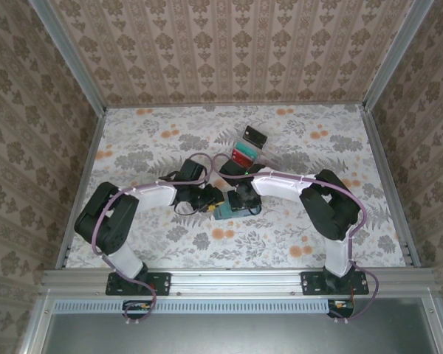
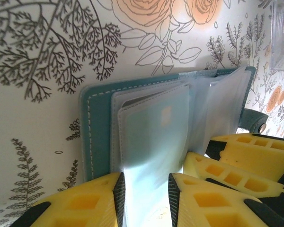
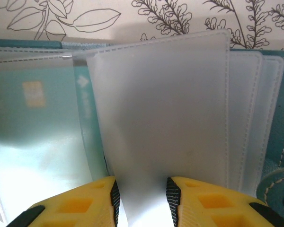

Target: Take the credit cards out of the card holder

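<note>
The teal card holder (image 2: pixel 98 127) lies open on the flowered table, its frosted sleeves fanned out. In the top view it sits mid-table (image 1: pixel 230 212) where both grippers meet. My left gripper (image 2: pixel 146 182) has its pads apart at a sleeve (image 2: pixel 151 137); a pale card with a small chip mark shows through it. My right gripper (image 3: pixel 141 184) is part open at another sleeve (image 3: pixel 165 113), lifted and bent upright. Beside that sleeve a teal-tinted card (image 3: pixel 38 123) shows through the plastic. A red credit card (image 1: pixel 245 153) lies on the table beyond the holder.
A small dark object (image 1: pixel 256 136) sits just past the red card. A clear plastic box (image 2: pixel 281 33) stands at the upper right of the left wrist view. The right gripper's yellow fingers (image 2: pixel 241 163) crowd close beside my left one. Walls enclose the table (image 1: pixel 148 140).
</note>
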Robot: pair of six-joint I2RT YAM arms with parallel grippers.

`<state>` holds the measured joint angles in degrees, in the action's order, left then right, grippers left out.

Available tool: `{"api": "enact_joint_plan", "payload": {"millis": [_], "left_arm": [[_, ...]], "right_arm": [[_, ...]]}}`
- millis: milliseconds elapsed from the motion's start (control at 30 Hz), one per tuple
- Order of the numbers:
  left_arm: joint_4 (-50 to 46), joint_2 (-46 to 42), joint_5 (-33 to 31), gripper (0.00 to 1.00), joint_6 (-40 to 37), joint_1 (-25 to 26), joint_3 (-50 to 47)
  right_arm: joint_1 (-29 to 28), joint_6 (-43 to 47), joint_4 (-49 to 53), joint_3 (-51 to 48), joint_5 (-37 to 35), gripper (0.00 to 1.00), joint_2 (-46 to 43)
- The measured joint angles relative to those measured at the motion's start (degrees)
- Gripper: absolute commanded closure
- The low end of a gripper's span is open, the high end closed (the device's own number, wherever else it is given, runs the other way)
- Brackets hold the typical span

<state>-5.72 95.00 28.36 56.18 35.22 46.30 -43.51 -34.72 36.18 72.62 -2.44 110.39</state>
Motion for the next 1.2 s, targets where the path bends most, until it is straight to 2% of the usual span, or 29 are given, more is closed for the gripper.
{"api": "enact_joint_plan", "payload": {"millis": [133, 833, 1200], "left_arm": [[0.09, 0.66, 0.26, 0.66, -0.02, 0.0, 0.0], [-1.73, 0.09, -0.07, 0.68, -0.68, -0.04, 0.94], [-5.51, 0.13, -2.27, 0.7, -1.03, 0.07, 1.38]], "right_arm": [[0.02, 0.0, -0.15, -0.11, 0.04, 0.63, -0.02], [0.11, 0.02, -0.39, -0.35, 0.07, 0.64, -0.02], [0.11, 0.02, -0.39, -0.35, 0.07, 0.64, 0.09]]}}
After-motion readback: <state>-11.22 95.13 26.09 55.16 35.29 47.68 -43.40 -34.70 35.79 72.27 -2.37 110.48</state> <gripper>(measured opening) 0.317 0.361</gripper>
